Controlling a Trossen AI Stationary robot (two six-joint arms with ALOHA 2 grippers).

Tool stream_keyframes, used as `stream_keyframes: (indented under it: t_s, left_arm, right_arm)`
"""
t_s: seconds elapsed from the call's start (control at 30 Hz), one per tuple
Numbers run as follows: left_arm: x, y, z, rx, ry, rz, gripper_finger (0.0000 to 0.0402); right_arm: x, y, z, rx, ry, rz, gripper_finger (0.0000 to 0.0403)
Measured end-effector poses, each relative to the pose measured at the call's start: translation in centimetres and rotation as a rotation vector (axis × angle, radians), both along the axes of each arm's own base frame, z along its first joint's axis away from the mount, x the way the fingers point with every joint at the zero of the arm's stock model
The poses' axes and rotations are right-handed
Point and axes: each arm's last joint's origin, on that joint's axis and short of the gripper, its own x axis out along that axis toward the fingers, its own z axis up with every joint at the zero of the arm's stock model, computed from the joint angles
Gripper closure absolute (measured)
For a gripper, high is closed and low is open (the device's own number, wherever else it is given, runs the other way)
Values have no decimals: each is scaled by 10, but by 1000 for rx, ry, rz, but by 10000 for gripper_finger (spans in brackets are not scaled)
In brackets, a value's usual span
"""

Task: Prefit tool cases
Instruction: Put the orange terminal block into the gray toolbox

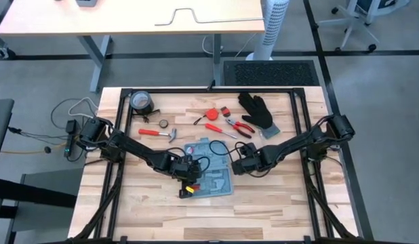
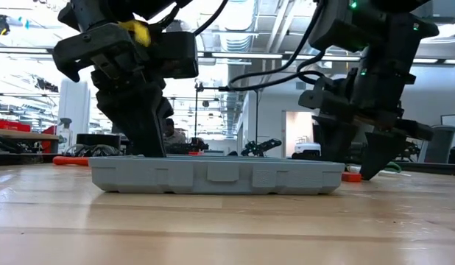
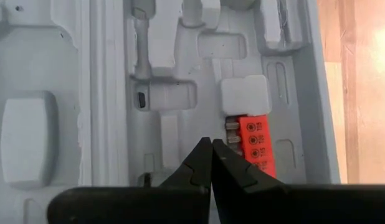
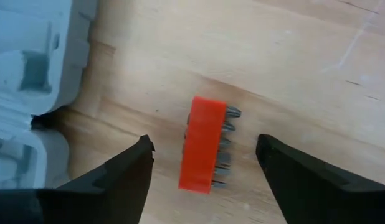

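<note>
we observe the light-blue tool case (image 1: 213, 177) lying open and flat on the wooden table (image 1: 277, 203), near its middle. the left gripper (image 3: 211, 163) sits low over the case's moulded slots, fingers pressed together and gripping nothing; an orange bit holder (image 3: 256, 144) rests in a slot just beside its tips. the right gripper (image 4: 205, 163) hangs just off the case's right edge, fingers spread wide, straddling a second orange bit holder (image 4: 205, 152) lying on the bare wood without touching it.
</note>
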Motion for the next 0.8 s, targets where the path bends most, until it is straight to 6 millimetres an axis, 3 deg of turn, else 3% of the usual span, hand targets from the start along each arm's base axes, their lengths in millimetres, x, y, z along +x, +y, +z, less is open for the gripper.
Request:
stream_keyframes:
  t_s: [0.6,0.8]
  left_arm:
    - [-11,-11,-3,28,70,-28,401]
    - [-13,-16,-4,25,76,-32,402]
  right_arm:
    - [-3,2,-6,-30,30,-13,254]
    - [-3,3,-6,-29,23,-13,284]
